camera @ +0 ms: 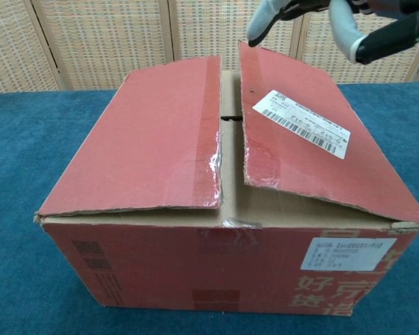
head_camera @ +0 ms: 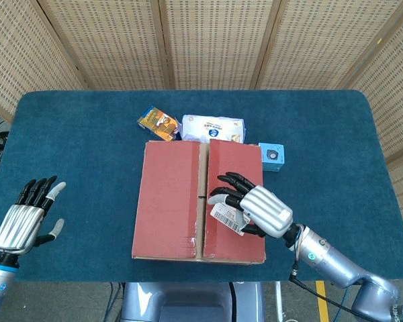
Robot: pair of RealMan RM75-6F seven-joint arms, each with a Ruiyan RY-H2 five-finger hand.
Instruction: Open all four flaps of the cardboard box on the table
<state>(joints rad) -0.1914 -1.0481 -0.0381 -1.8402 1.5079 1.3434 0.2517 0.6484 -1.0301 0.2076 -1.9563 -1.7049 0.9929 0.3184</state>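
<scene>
The red cardboard box (head_camera: 198,201) sits mid-table with its two long top flaps lying nearly closed, a narrow gap between them. In the chest view the box (camera: 230,209) fills the frame; the flap with the white label (camera: 300,129) is raised slightly. My right hand (head_camera: 255,206) hovers open over that labelled flap, fingers spread and pointing toward the centre gap; its fingertips (camera: 265,17) show just above the flap's far inner corner. My left hand (head_camera: 27,221) is open above the table's left front, far from the box.
Behind the box lie an orange snack packet (head_camera: 157,123), a white pouch (head_camera: 213,127) and a small blue box (head_camera: 272,156). Blue cloth covers the table (head_camera: 74,154). Wicker screens stand behind it.
</scene>
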